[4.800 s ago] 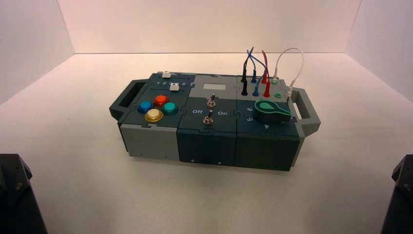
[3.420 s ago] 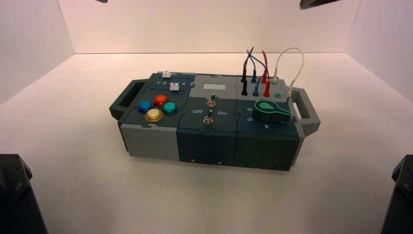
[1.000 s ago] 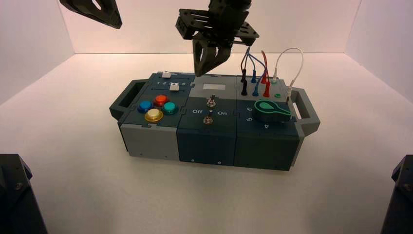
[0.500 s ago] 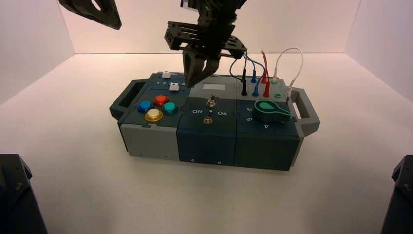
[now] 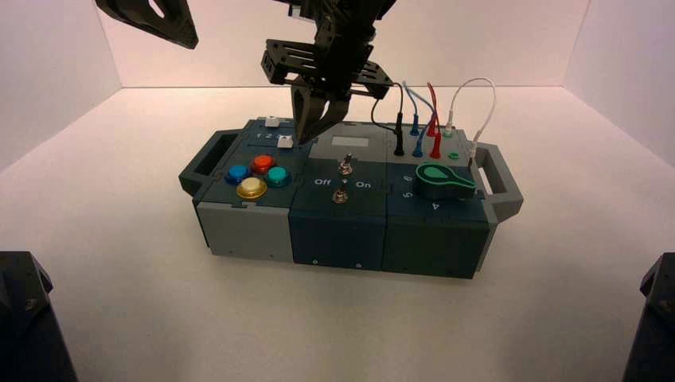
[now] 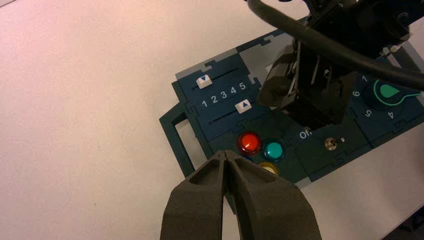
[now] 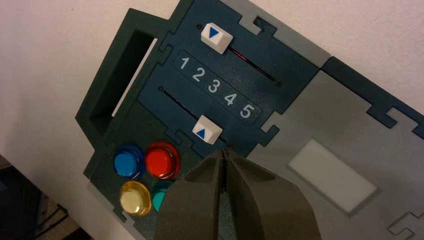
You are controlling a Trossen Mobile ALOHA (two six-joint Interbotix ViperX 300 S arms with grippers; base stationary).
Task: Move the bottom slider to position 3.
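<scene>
Left gripper (image 5: 151,20) raised above table's left rear, fingers pressed together, empty. Bottom slider (image 7: 207,129) near track's 4–5 end, beside red button (image 7: 161,160); position 3 (image 7: 213,87) mid-row. Right gripper (image 5: 312,131) clenched, empty, tips just beside slider.

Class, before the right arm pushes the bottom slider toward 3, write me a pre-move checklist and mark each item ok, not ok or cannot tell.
1. Right gripper shut for pushing: ok, fingers closed.
2. It is at the 5 end of the bottom slider, the correct side to push toward digit 3: ok.
3. Fingertips touching the slider: cannot tell.
4. Slider already at 3: not ok, it sits near 5.
5. Path along the slot free: ok, nothing lies in it.
6. Left gripper out of the way: ok, shut and hanging above the box's left end.
</scene>
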